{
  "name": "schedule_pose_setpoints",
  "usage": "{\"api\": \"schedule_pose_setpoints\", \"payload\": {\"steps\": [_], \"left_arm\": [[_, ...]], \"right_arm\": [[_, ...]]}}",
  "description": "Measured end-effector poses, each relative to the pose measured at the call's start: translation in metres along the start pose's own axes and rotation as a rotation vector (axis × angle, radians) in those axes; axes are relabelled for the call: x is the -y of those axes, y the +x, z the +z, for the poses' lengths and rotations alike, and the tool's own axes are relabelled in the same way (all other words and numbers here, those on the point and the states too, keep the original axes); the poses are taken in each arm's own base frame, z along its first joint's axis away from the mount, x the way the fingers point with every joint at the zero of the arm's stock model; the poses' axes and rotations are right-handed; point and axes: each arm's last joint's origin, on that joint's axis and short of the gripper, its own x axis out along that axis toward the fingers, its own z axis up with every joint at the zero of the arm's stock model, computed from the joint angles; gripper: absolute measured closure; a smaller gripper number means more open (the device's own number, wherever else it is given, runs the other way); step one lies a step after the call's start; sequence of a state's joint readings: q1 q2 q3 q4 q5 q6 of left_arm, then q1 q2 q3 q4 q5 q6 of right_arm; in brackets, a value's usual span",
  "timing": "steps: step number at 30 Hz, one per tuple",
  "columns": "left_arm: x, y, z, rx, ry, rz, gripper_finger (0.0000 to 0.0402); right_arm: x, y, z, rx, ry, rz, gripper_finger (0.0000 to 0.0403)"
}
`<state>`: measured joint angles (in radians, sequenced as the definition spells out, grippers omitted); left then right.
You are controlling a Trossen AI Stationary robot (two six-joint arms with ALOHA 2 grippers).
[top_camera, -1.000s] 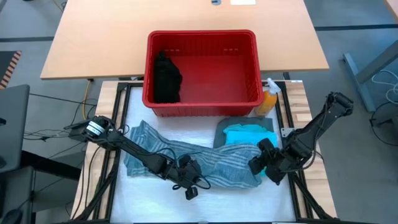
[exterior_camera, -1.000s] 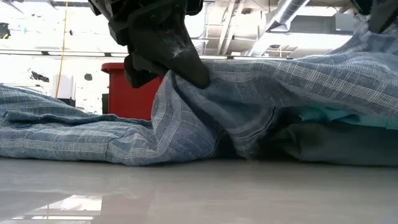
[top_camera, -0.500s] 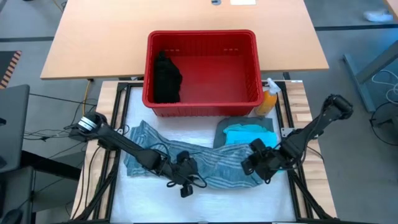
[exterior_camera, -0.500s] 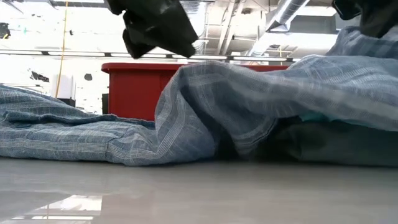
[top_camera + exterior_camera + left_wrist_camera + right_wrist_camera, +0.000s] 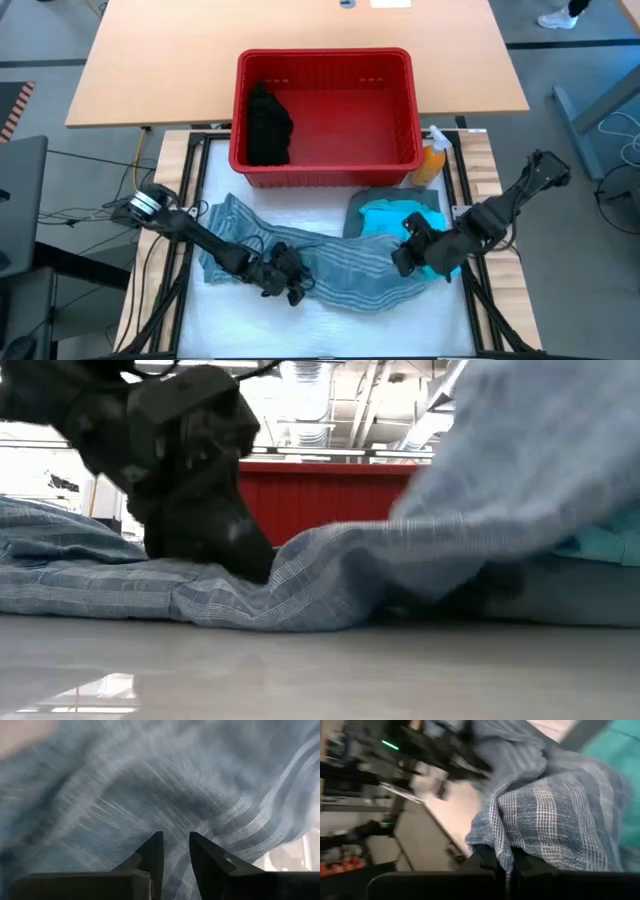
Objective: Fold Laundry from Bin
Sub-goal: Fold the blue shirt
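Note:
A blue-grey striped cloth (image 5: 340, 272) lies spread across the white table top in front of the red bin (image 5: 330, 58). My right gripper (image 5: 400, 258) is shut on its right end, which is raised off the table (image 5: 520, 450). My left gripper (image 5: 292, 287) is down on the cloth's middle (image 5: 245, 555); its fingers (image 5: 175, 837) are a narrow gap apart. A teal garment (image 5: 390, 215) lies on a dull grey-green one (image 5: 368, 202) at the right. A black garment (image 5: 268, 125) lies in the bin's left end. My left gripper points down at a slant, and its fingertips (image 5: 155, 845) meet the striped cloth's flat middle (image 5: 175, 820); the cloth lies on the table there, and nothing shows gathered between the fingers. My right gripper pinches a bunched fold of the striped cloth's right end (image 5: 506, 840) between its two fingers. It comes at a downward slant from the table's right. That end is lifted clear and drapes down toward the rest, which lies on the table.
An orange spray bottle (image 5: 433, 160) stands beside the bin's right near corner. The bin's wall (image 5: 330, 490) rises behind the cloth. A bare strip of white table (image 5: 300, 325) runs along the near edge.
My left gripper has dropped from above onto the cloth's middle and shifted slightly toward the table's left. My right gripper has risen and gone toward the left, drawing the cloth's right end higher off the table; the cloth's left part has stayed flat.

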<state>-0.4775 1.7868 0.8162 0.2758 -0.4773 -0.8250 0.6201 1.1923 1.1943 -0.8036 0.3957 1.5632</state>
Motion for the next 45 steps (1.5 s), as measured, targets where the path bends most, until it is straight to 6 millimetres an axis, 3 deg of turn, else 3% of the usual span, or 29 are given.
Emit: {"api": "schedule_pose_setpoints", "payload": {"steps": [7,10,13,15,18,21,24,27,31,35,40,45], "left_arm": [[0.012,0.048,-0.002,-0.009,0.043,-0.048,0.0353],[0.020,0.056,0.003,0.032,0.056,-0.100,0.0362],[0.024,0.050,0.009,0.021,0.117,-0.166,0.0369],[0.027,0.034,0.019,0.026,0.150,-0.200,0.0373],[0.029,-0.006,0.038,0.022,0.206,-0.168,0.0378],[0.014,-0.058,0.047,-0.055,0.279,-0.003,0.0381],[0.001,-0.123,0.064,-0.006,0.282,0.099,0.0382],[-0.013,-0.180,0.075,0.100,0.244,0.092,0.0382],[-0.031,-0.233,0.088,0.231,0.157,0.006,0.0382],[-0.038,-0.258,0.092,0.312,0.158,-0.050,0.0382],[-0.043,-0.268,0.093,0.348,0.204,-0.052,0.0382],[-0.043,-0.268,0.093,0.348,0.261,-0.042,0.0382]], "right_arm": [[-0.041,-0.028,0.032,0.080,-0.023,0.136,0.0379],[-0.056,-0.023,0.040,0.097,-0.051,0.155,0.0379],[-0.072,-0.011,0.047,0.079,-0.080,0.182,0.0379],[-0.082,0.000,0.051,0.068,-0.108,0.192,0.0379],[-0.096,0.016,0.060,0.061,-0.150,0.207,0.0379],[-0.110,0.033,0.072,0.095,-0.183,0.234,0.0379],[-0.124,0.054,0.089,0.144,-0.209,0.285,0.0379],[-0.136,0.080,0.111,0.214,-0.220,0.346,0.0379],[-0.140,0.131,0.144,0.230,-0.219,0.403,0.0379],[-0.129,0.197,0.165,0.179,-0.158,0.394,0.0379],[-0.116,0.274,0.186,0.114,-0.076,0.491,0.0348],[-0.111,0.315,0.207,0.053,-0.067,0.508,0.0269]]}}
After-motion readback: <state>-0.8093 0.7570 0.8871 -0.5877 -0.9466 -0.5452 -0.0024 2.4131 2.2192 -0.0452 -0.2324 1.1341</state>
